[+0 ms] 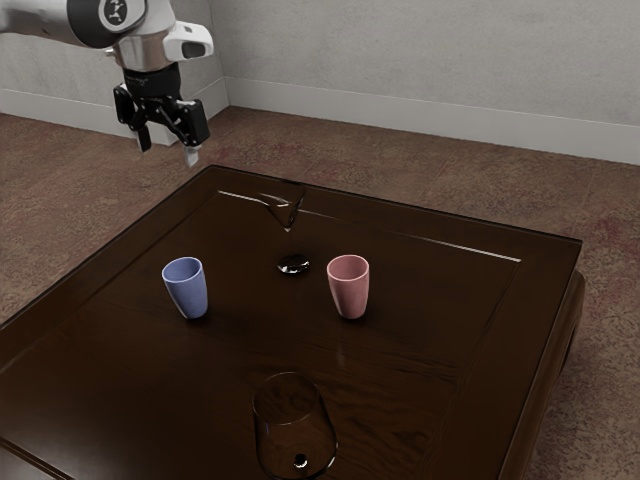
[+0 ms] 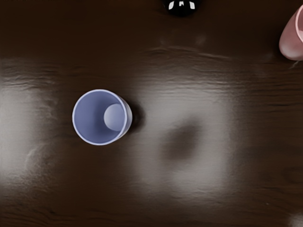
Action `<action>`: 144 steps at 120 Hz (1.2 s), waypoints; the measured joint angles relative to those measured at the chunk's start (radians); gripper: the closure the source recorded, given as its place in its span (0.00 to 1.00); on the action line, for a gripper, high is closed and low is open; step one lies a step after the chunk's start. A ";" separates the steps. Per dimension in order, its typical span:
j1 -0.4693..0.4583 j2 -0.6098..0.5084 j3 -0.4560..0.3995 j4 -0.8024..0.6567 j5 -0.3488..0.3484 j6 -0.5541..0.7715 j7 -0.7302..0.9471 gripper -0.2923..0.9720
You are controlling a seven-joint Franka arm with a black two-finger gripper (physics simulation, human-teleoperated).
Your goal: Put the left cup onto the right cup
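A blue cup [image 1: 186,287] stands upright on the dark wooden table [image 1: 440,330], toward the exterior view's left. A pink cup [image 1: 348,285] stands upright to its right, a short gap away. My gripper [image 1: 168,148] hangs high above the blue cup, open with nothing between its fingers. From the wrist camera I look straight down into the blue cup [image 2: 101,117]; the pink cup [image 2: 292,35] is cut off by the picture's edge.
A clear cocktail glass with a glossy dark foot stands on the table between and behind the two cups, its foot seen also as a dark spot [image 2: 181,5] in the wrist view. A clear glass [image 1: 293,425] stands near the table's front edge. The table has a raised rim.
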 joint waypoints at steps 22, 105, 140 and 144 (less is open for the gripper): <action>-0.024 0.049 0.016 -0.001 0.007 0.018 -0.001 0.23; 0.032 0.210 0.089 -0.331 0.043 0.498 0.017 0.23; 0.034 0.300 0.085 -0.349 0.041 0.665 0.011 0.23; 0.034 0.310 0.085 -0.349 0.041 0.679 0.011 0.23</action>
